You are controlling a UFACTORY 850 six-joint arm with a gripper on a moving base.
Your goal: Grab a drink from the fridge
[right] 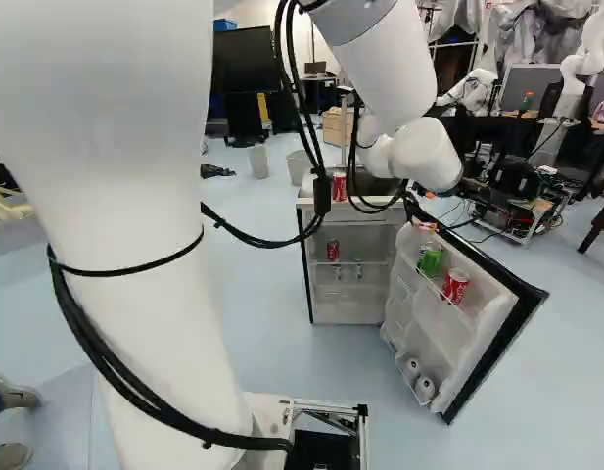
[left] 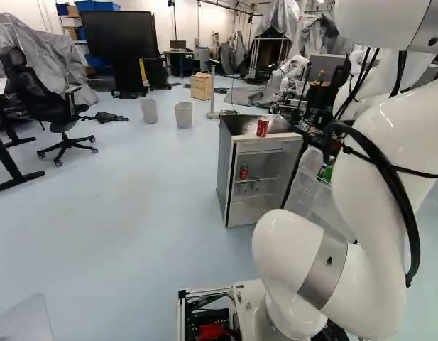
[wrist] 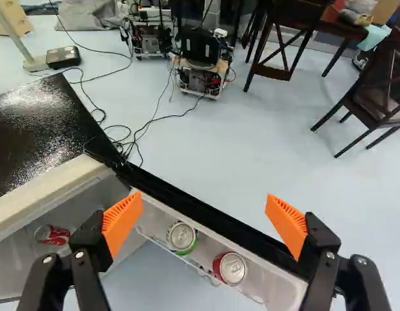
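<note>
I have the jaws standing wide open in the wrist view, their orange pads (wrist: 122, 221) well apart, with nothing gripped. Ahead of them the fridge (left: 228, 170) stands on the pale floor (left: 133, 206), its door (right: 468, 341) swung open to the right in my right base view. The arm (right: 424, 155) reaches over toward that door from above.

The drinks are spread about. Looking along the jaws, I see a green-sided can (wrist: 181, 237) and a red can (wrist: 231, 267) side by side in the door's upper rack, lower down and within the gap between the fingers. Another red can (left: 243, 170) stands on a shelf inside the cabinet, above two small cans (right: 348, 273) on the shelf below. One more red can (left: 263, 127) is upright on the fridge's dark top, and two pale-ended cans (right: 419, 379) sit low in the door. Past the door, thin black cables (wrist: 148, 123) trail over the floor
</note>
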